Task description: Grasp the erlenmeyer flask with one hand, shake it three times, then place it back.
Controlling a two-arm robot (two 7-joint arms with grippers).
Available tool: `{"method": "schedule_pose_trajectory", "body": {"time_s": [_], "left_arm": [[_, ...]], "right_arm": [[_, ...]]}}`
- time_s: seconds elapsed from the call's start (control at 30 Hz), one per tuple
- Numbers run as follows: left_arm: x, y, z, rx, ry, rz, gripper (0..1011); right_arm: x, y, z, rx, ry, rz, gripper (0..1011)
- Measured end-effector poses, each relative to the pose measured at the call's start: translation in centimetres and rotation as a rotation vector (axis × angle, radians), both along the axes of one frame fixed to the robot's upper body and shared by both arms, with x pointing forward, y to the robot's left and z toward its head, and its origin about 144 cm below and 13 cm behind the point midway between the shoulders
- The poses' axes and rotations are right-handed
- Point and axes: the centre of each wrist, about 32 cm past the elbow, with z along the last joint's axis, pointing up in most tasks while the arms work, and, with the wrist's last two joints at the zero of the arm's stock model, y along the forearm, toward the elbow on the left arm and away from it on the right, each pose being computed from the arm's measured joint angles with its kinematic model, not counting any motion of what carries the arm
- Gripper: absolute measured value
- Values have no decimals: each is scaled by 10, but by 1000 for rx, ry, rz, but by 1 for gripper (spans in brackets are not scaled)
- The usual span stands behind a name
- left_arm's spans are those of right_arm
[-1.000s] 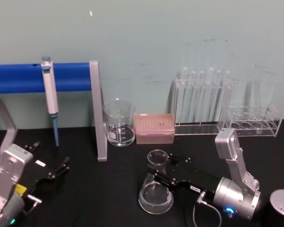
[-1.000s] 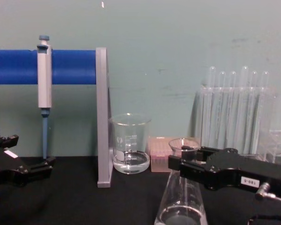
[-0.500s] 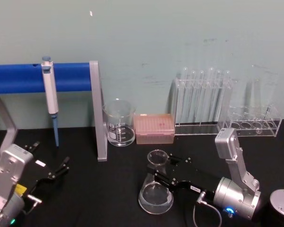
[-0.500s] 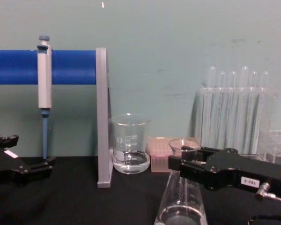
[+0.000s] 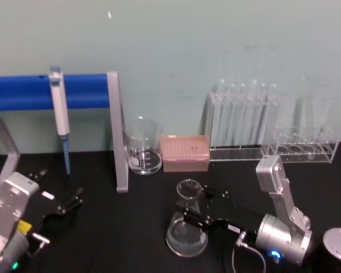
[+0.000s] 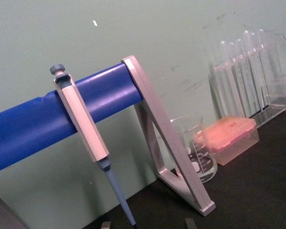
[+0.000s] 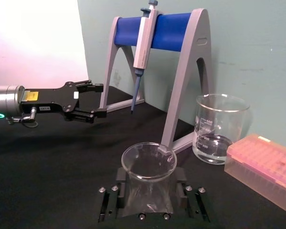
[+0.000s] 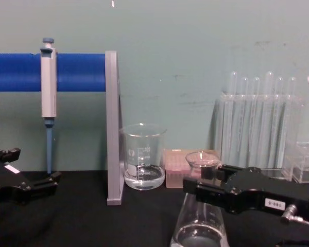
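The erlenmeyer flask [image 5: 186,234] is clear glass and stands upright on the black table, centre front, its wide base on the surface. My right gripper [image 5: 194,211] reaches in from the right, and its two flat black fingers stand loosely on either side of the flask's neck, just below the flared rim. In the right wrist view the flask [image 7: 148,177] sits squarely between those fingers [image 7: 118,177]. In the chest view the gripper [image 8: 206,188] crosses the flask [image 8: 198,229] at the neck. My left gripper [image 5: 68,206] rests at the left front, open and holding nothing.
A glass beaker [image 5: 143,149] with a little liquid and a pink tip box [image 5: 184,153] stand behind the flask. Test tube racks [image 5: 244,122] line the back right. A pipette [image 5: 59,114] hangs on the blue-barred stand [image 5: 115,136] at the left. A grey round object [image 5: 338,243] sits front right.
My right gripper has dropped a little lower on the flask's neck. The flask has stayed on the table, and the left arm has not moved.
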Motion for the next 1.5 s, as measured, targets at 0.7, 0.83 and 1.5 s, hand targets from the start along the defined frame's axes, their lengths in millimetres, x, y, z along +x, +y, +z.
{"method": "schedule_pose_trajectory", "body": {"time_s": [0.7,0.83,1.5], "left_arm": [[0,0,0,0,0,0,1001],[0,0,0,0,0,0,1001],[0,0,0,0,0,0,1001]], "right_arm": [[0,0,1,5,-4,0,1000],[0,0,1,5,-5,0,1000],[-11,-16,6,-13,28,23,1000]]}}
